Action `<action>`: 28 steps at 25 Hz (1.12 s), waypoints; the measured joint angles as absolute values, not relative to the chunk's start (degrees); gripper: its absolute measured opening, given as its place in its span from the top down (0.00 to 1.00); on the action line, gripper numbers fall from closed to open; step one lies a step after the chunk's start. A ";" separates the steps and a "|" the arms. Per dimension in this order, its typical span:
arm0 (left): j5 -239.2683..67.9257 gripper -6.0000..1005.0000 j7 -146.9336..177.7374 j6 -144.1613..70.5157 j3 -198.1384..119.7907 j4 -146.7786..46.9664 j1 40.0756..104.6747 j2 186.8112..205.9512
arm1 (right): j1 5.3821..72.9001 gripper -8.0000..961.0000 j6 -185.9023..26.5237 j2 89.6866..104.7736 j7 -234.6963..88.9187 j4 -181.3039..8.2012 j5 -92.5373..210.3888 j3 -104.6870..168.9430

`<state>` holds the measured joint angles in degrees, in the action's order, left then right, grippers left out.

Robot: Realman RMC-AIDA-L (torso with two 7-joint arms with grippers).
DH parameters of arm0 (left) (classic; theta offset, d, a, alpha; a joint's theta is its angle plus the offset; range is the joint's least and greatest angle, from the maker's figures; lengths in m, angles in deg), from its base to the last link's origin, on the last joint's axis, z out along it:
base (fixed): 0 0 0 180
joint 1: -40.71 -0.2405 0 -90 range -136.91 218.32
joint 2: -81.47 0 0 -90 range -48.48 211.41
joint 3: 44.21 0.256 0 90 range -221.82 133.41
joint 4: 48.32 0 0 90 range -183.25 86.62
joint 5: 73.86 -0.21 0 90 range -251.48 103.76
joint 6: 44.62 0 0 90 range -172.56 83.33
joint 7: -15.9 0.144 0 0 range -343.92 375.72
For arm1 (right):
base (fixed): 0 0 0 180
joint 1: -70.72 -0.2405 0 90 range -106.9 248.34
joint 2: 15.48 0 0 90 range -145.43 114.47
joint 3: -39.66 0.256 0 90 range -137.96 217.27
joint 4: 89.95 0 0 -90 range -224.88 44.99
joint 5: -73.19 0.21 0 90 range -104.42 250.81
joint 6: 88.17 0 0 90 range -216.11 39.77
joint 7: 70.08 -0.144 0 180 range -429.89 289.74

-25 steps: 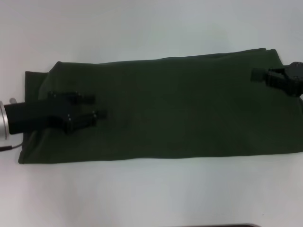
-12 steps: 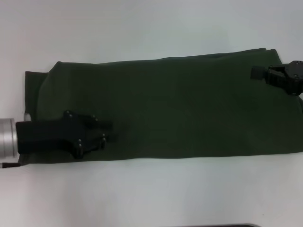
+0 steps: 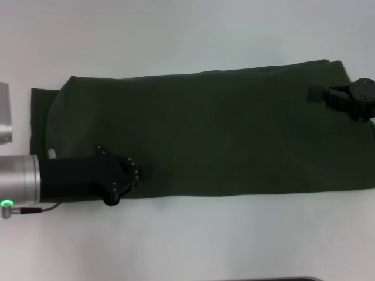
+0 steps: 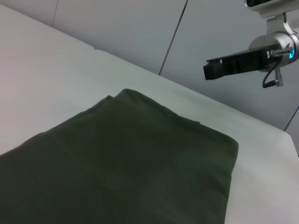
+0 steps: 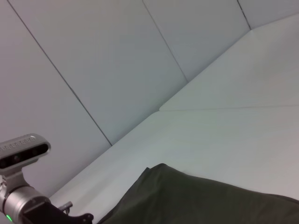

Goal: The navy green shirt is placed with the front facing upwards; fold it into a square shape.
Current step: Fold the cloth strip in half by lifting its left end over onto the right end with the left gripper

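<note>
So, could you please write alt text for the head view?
A navy green shirt, folded into a long band, lies across a white table. The left tool sits over its near left edge, and the right tool hovers at its far right end.

shirt point(image 3: 222, 134): right end cut off | left pincer point(image 3: 126, 178): fingertips indistinct against cloth
</note>
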<state>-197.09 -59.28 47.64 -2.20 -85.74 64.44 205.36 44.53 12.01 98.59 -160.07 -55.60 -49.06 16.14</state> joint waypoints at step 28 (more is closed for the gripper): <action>-198.56 0.98 -61.11 38.00 4.61 -80.47 65.88 205.39 | 44.98 0.97 13.22 98.67 -160.03 -55.67 -49.33 15.93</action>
<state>-198.56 -61.11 38.00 4.61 -80.47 65.88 205.39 44.98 13.22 98.67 -160.03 -55.67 -49.33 15.93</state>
